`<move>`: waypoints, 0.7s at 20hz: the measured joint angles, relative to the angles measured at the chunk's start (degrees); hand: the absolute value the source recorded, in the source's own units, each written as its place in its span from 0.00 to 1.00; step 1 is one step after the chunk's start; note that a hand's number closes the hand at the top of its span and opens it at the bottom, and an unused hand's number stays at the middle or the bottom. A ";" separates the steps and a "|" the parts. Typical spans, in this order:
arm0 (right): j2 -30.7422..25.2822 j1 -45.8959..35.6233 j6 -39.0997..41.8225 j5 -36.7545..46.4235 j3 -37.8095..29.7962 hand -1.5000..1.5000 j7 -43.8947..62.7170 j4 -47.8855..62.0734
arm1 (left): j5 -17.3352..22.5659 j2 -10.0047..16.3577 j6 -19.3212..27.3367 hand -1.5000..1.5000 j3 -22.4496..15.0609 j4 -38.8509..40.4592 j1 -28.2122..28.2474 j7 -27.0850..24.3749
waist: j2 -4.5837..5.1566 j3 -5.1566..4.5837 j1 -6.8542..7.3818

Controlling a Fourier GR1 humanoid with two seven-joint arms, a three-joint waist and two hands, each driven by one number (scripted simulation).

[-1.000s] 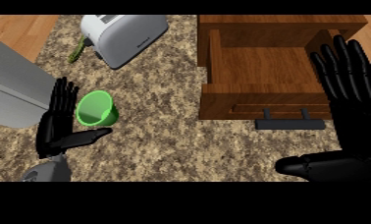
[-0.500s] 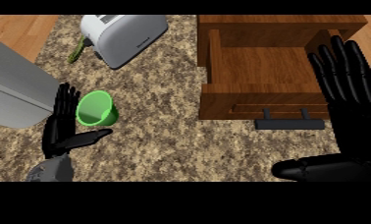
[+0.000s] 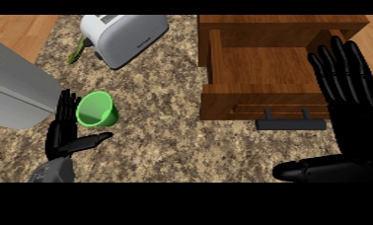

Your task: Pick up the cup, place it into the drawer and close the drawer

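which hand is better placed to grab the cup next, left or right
Left, probably. The left robot hand is open right beside the green cup; the right robot hand is far off at the open drawer.

Views: one, head.
Position: above the counter (image 3: 175, 140), at the robot's head.
Facing: steeply downward onto the counter top.
Nearness: close; the counter fills most of the frame.
Frame: toaster (image 3: 124, 34) at 11 o'clock, open drawer (image 3: 262, 66) at 2 o'clock.

Black left hand (image 3: 64, 132) & right hand (image 3: 350, 105) w/ slim fingers (image 3: 336, 67); grey left forearm (image 3: 53, 172).
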 measured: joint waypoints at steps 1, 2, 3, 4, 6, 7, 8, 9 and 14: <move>-0.06 -0.44 0.05 0.07 -0.08 0.00 -0.16 0.70 | -0.10 -0.03 0.20 0.00 0.05 1.81 -1.46 -0.48 | 0.01 -0.02 -0.02; 0.02 -0.31 -0.08 -0.07 -0.07 0.00 0.15 0.32 | -0.21 0.60 -0.17 0.00 0.41 4.63 -2.81 -1.70 | 0.04 -0.02 -0.10; -0.50 -0.91 0.00 -0.58 -0.55 0.00 1.30 -0.14 | -0.08 0.96 -0.96 0.00 0.31 4.87 -2.54 -1.92 | 0.02 -0.02 -0.06; -0.32 -0.56 -0.21 -0.31 -0.33 0.00 1.35 -0.62 | -0.13 1.12 -1.49 0.00 0.35 6.51 -2.79 -3.17 | 0.02 -0.02 -0.08; -0.47 -0.04 0.13 -0.70 -0.62 0.00 1.36 -0.83 | -0.33 0.84 -1.17 0.00 -0.21 7.16 -3.34 -3.65 | 0.00 -0.02 -0.06; -0.35 -0.21 -0.01 -0.68 -0.42 0.00 1.59 -1.05 | -0.51 1.04 -1.44 0.00 -0.10 9.34 -4.30 -4.95 | 0.02 -0.02 -0.10; -0.48 0.05 0.13 -0.70 -0.39 0.00 1.89 -1.39 | -0.50 1.01 -1.53 0.00 0.03 10.80 -5.19 -5.86 | 0.03 -0.03 -0.14; -1.04 -0.07 0.74 -1.54 -1.44 0.00 1.52 -0.85 | -0.24 1.14 -2.00 0.00 -0.08 10.44 -4.96 -5.76 | 0.01 -0.03 -0.08; -0.72 -0.48 0.72 -1.23 -1.35 0.00 0.58 0.20 | 0.64 1.59 -3.72 0.00 0.78 15.64 -7.94 -8.34 | 0.06 -0.04 -0.19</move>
